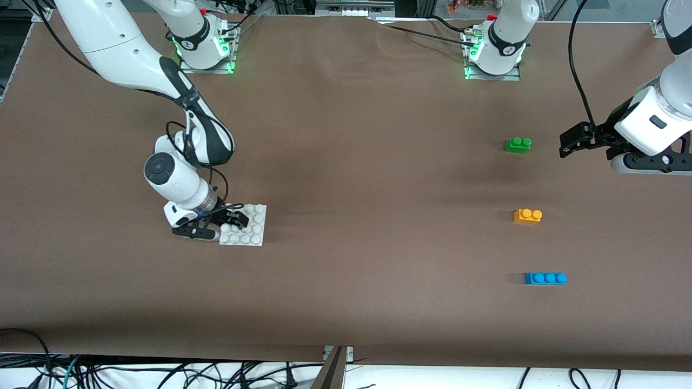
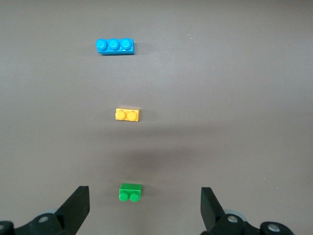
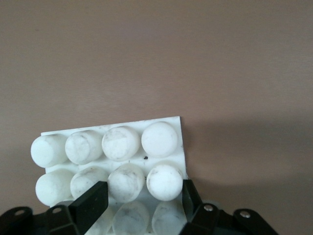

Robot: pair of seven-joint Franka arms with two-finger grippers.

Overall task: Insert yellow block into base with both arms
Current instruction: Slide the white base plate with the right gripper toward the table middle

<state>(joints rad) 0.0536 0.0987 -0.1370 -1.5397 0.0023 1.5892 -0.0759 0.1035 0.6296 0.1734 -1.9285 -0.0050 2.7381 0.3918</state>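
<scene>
Right wrist view: fingers [image 3: 90, 203] clamp base [image 3: 161, 127].

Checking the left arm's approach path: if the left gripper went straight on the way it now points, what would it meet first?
Probably the table near the yellow block: the left wrist view shows the green brick low, behind where the open left gripper points, with the yellow block farther along. Depth is unclear; it hangs above the table.

The yellow block [image 1: 527, 215] lies with bare surface [image 1: 378, 189] on all sides; you can approach it from above. The green brick [image 1: 518, 144] lies farther from the front camera, the blue brick [image 1: 545, 278] nearer; both are well apart from it. The left gripper [image 1: 567, 145] hangs above the table near the yellow block, jaws spread. The right gripper [image 1: 230, 219] occupies one edge of the base [image 1: 251, 227]; its other edges are free.
</scene>
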